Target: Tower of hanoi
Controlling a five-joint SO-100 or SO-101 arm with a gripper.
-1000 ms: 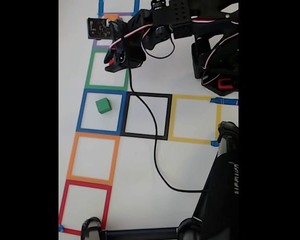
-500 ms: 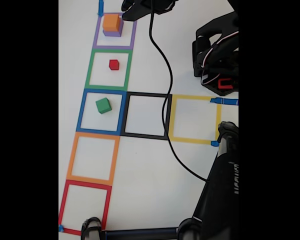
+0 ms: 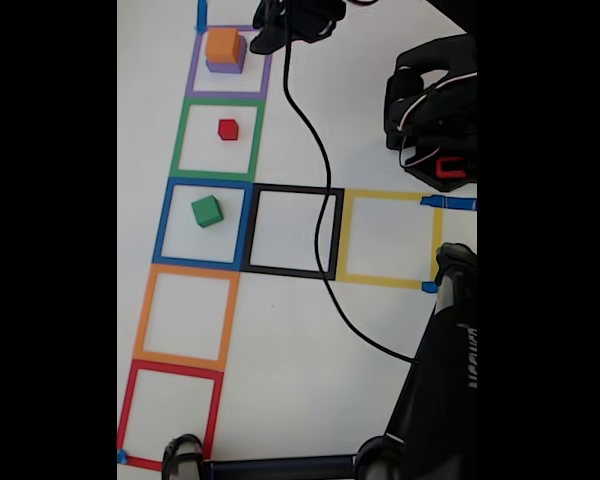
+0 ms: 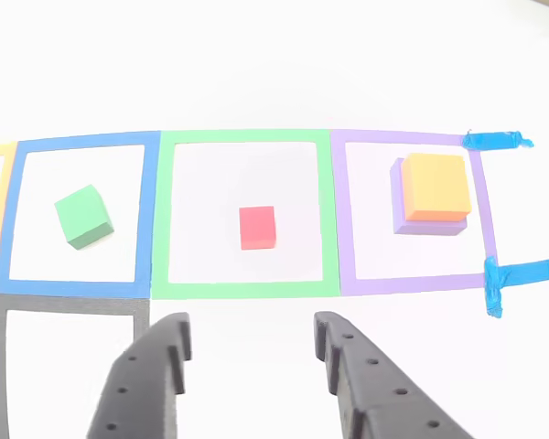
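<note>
Tool: I see the tool [image 4: 252,334] at the bottom edge of the other view, two dark fingers [image 4: 151,375] spread wide, nothing between them. It hangs over bare counter [image 4: 256,55] just below the green tape square [image 4: 247,137], roughly in line w/ the red cube.
Tool, fixed view: dark tool body [image 3: 298,20] at the top edge, right of the purple tape square [image 3: 229,92]; can't read the jaws from here.
Red cube: the red cube [image 4: 257,227] [image 3: 228,129] sits alone near the middle of the green tape square, flat on the counter, clear of the tape.
Green cube: the green cube [image 4: 82,216] [image 3: 207,211] is inside the blue tape square [image 4: 82,146], turned a bit askew to the tape lines, not touching them.
Orange + purple: the orange cube [image 4: 435,186] [image 3: 223,44] is stacked on the purple cube [image 4: 398,215] [image 3: 226,68], both inside the purple tape square; purple shows as a rim at the orange one's side and lower edge.
Other squares: black tape square [image 3: 292,231] adjoins the blue one, yellow tape square [image 3: 388,238] next to it; orange tape square [image 3: 185,316] and red tape square [image 3: 170,413] run on down the column in the fixed view.
Cable: a black cable [image 3: 325,190] runs from the tool area down across the black square toward the dark stand [image 3: 445,380] at lower right.
Arm base: black arm base [image 3: 435,110] w/ a red part, upper right in the fixed view.
Blue tape bits: blue tape tabs [image 4: 512,274] by the purple square's outer edge.
</note>
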